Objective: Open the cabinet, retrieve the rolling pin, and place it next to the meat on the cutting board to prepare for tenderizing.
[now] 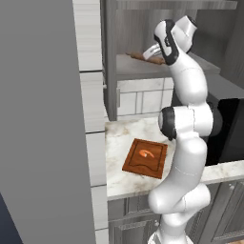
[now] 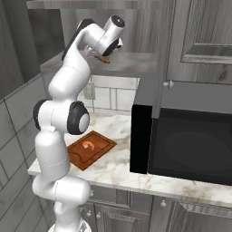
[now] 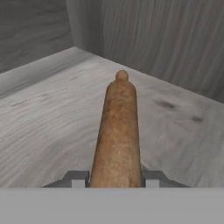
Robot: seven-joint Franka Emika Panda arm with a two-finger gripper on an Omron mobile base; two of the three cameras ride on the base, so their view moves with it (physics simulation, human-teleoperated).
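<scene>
Slim brown wooden rolling pin (image 3: pixel 117 131) lies flat on the grey wood-grain shelf (image 3: pixel 48 118) of the open tall grey wall cabinet (image 1: pixel 110 62), well in from the shelf's front edge. In the hand view its long axis runs straight away from the gripper (image 3: pixel 116 178) toward the back corner — far tapered handle visible, near end cut off between the finger tips. Finger tips (image 3: pixel 75 179) sit tight against both flanks of the pin; pincer narrowed onto it, so the pin reads as gripped, not yet lifted off the shelf as far as can be told.

Judgement: the coming move is a draw-out along that long axis, back over the shelf's front edge, then down to the reddish-brown grooved wooden cutting board (image 1: pixel 145 157) on the marble counter (image 1: pixel 119 138) below, near its front edge. The small orange-pink curved meat (image 1: pixel 146 153) sits near the board's middle — space beside it.

Hard to read: in the right base view the wrist covers the grasp; just a brown stub shows past it.
</scene>
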